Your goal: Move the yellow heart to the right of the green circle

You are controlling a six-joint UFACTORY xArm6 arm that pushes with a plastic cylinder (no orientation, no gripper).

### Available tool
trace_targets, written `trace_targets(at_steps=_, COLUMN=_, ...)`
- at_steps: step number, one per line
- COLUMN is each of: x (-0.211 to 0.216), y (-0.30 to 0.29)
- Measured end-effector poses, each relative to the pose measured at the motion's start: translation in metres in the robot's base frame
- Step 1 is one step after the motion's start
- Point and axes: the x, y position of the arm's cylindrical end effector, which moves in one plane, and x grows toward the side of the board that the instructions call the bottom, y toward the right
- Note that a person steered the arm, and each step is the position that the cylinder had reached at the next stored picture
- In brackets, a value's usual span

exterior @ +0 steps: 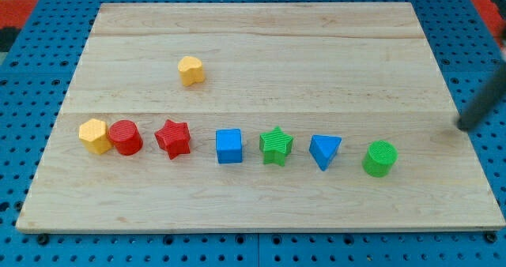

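Observation:
The yellow heart [190,69] sits alone in the upper left part of the wooden board [261,30]. The green circle [380,158] stands at the right end of a row of blocks across the board's middle. My tip [461,127] is at the board's right edge, to the right of and slightly above the green circle, apart from it. The rod is blurred and rises toward the view's upper right. The tip is far from the yellow heart.
The row, from the view's left: a yellow hexagon [94,136], a red circle [126,137], a red star [173,138], a blue cube [229,146], a green star [276,146], a blue triangle [325,150]. A blue pegboard surrounds the board.

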Motion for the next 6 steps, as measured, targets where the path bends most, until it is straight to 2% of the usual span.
trace_targets(at_steps=2, x=-0.162, y=-0.272)
trace_targets(at_steps=3, x=-0.181, y=-0.407)
trace_targets(at_steps=4, x=-0.106, y=-0.406)
trace_targets(at_steps=5, x=-0.065, y=-0.385)
trace_targets(at_steps=6, x=-0.059, y=-0.319)
